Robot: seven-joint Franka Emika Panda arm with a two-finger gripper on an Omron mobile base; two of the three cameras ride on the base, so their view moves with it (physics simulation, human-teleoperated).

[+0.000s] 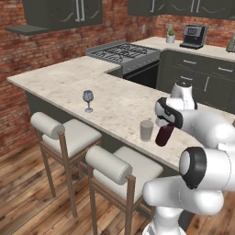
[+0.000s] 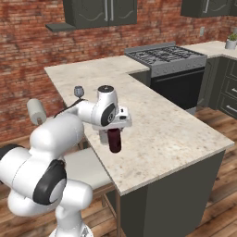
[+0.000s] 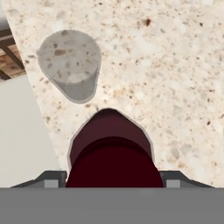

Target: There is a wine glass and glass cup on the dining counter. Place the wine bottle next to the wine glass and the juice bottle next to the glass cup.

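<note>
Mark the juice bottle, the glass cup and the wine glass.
juice bottle (image 1: pixel 164 136), left base view, on its body.
glass cup (image 3: pixel 72 70), hand view, on its wall.
wine glass (image 1: pixel 88 96), left base view, on its bowl.

Juice bottle (image 1: pixel 164 135) tilted in the gripper (image 1: pixel 166 125) — just beside the glass cup (image 1: pixel 146 130), wine glass (image 1: pixel 88 100) well apart

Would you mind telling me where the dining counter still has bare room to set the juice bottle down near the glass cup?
The dining counter is bare between the wine glass and the glass cup, and across the wide stretch toward the stove. It is tightest right beside the cup, where the gripper holds the juice bottle close to it and the counter edge.
</note>
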